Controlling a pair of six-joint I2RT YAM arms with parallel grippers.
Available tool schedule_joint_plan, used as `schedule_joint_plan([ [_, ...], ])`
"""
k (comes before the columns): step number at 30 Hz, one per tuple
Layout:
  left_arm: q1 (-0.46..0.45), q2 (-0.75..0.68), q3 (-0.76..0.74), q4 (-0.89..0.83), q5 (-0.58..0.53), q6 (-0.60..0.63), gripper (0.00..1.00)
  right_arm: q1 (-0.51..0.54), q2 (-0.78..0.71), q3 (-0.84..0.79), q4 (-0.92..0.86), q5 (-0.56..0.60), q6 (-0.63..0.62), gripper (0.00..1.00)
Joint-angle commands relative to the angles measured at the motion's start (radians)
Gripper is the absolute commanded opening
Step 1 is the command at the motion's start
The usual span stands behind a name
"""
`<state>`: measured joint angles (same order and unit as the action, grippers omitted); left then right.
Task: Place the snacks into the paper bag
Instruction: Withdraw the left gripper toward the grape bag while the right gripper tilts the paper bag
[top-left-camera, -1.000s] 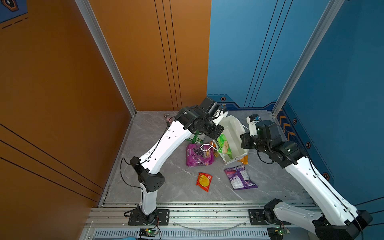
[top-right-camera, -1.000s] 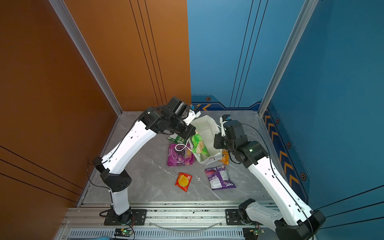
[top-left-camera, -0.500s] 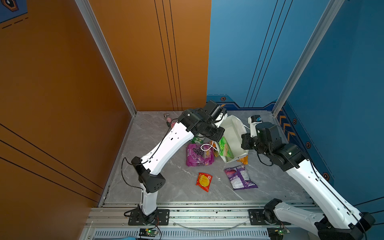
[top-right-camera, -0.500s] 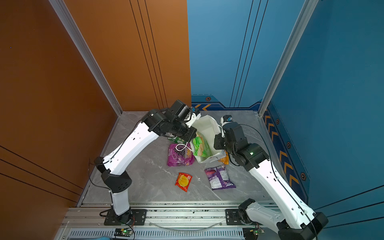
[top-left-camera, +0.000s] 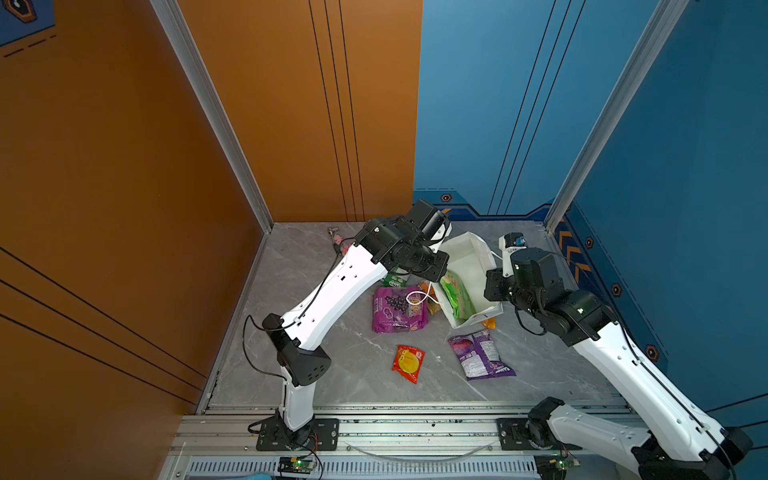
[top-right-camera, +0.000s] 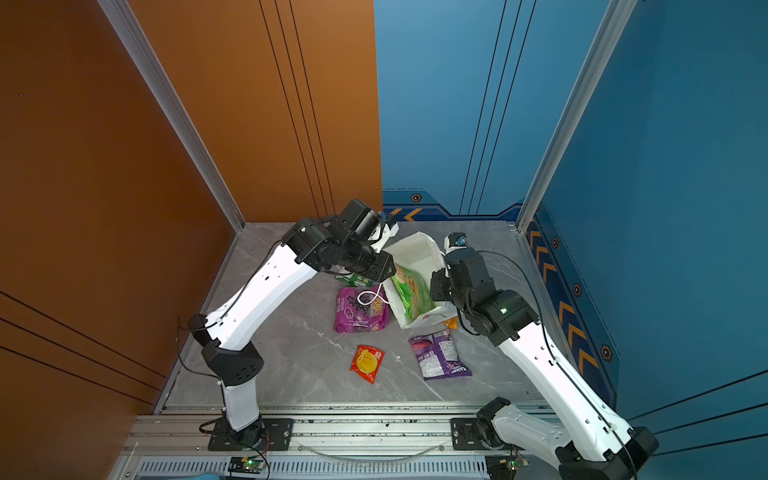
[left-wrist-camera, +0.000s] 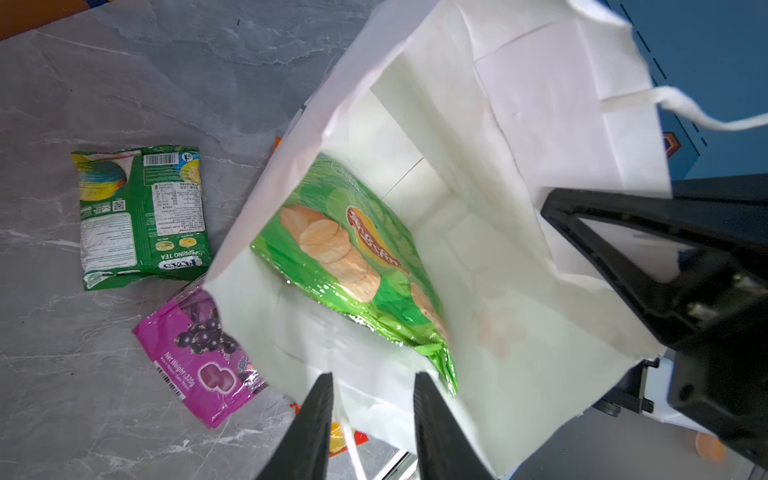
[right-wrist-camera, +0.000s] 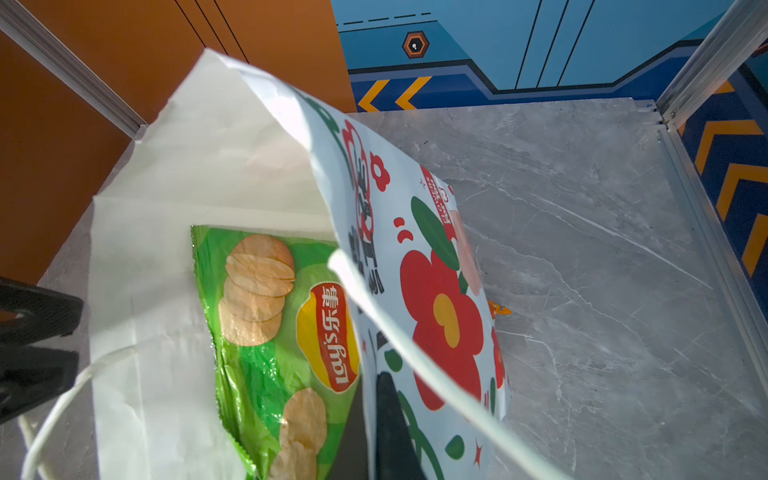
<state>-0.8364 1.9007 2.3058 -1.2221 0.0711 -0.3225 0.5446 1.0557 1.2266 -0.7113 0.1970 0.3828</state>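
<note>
Since a second ago the left gripper (left-wrist-camera: 374, 419) has gone from pinched shut to parted. The green chip bag (left-wrist-camera: 353, 266) that it held at the rim now lies inside the paper bag (left-wrist-camera: 519, 104), slanted against one wall. The jaws stand moderately apart just above the bag's near rim, with nothing between them. The right gripper (right-wrist-camera: 372, 432) is closed on the paper bag's flowered side wall and holds the mouth open.

The step in hand looks like the release of one snack, and the drop seems done. Other snacks are outside the bag on the table (top-left-camera: 332, 374):
- a green tea packet (left-wrist-camera: 141, 216)
- a magenta grape bag (left-wrist-camera: 203, 357) with a cord handle (top-left-camera: 417, 297) draped over it
- a red-yellow packet (top-left-camera: 408, 363)
- a purple bag (top-left-camera: 480, 355)
- an orange sachet (top-left-camera: 489, 322) at the bag's foot

Next, I judge, the left arm should lift clear without snagging the rim or the handle. It can then go for the nearest packet while the right gripper holds the bag as it is.
</note>
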Motion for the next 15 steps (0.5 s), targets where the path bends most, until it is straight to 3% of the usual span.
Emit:
schedule_joint_plan([
  [1, -0.037, -0.097, -0.049, 0.07, -0.091, 0.013, 0.37, 0.003, -0.037, 0.001, 0.026, 0.055, 0.003, 0.0],
  [8, -0.018, -0.456, -0.51, 0.482, -0.136, -0.001, 0.59, -0.102, -0.095, 0.002, -0.007, 0.035, -0.033, 0.0],
  [15, 0.143, -0.584, -0.777, 0.55, -0.123, -0.126, 0.68, -0.298, -0.164, -0.016, -0.03, -0.102, -0.021, 0.0],
])
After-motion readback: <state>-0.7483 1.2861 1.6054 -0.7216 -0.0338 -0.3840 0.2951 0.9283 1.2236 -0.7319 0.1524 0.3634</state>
